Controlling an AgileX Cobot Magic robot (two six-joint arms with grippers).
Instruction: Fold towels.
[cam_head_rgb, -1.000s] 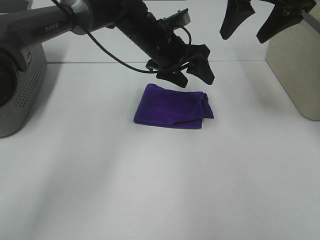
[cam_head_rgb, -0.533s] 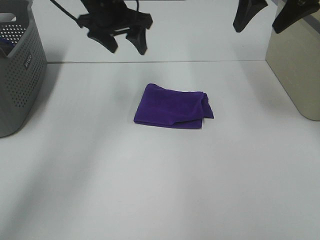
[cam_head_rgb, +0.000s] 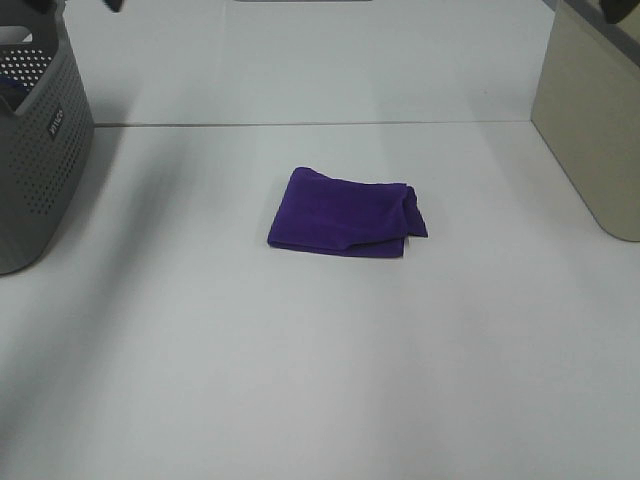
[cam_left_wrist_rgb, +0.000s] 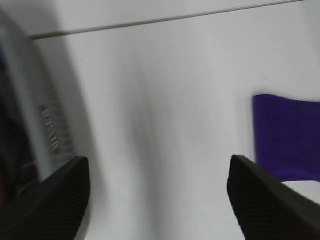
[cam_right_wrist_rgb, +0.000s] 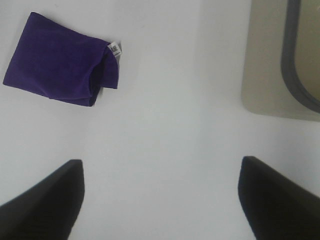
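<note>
Withdrawal of both arms is complete: the left pincer (cam_left_wrist_rgb: 157, 200), over the towel a second ago, and the right pincer (cam_right_wrist_rgb: 162, 200) have left the overhead view, both spread wide and empty. The deep purple microfibre towel (cam_head_rgb: 345, 213) lies folded mid-desk, unchanged, likely finished.

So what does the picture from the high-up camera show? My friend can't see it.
A purple towel lies folded into a small bundle in the middle of a white table. A grey basket full of little holes stands at the left edge, and a beige bin stands at the right.
</note>
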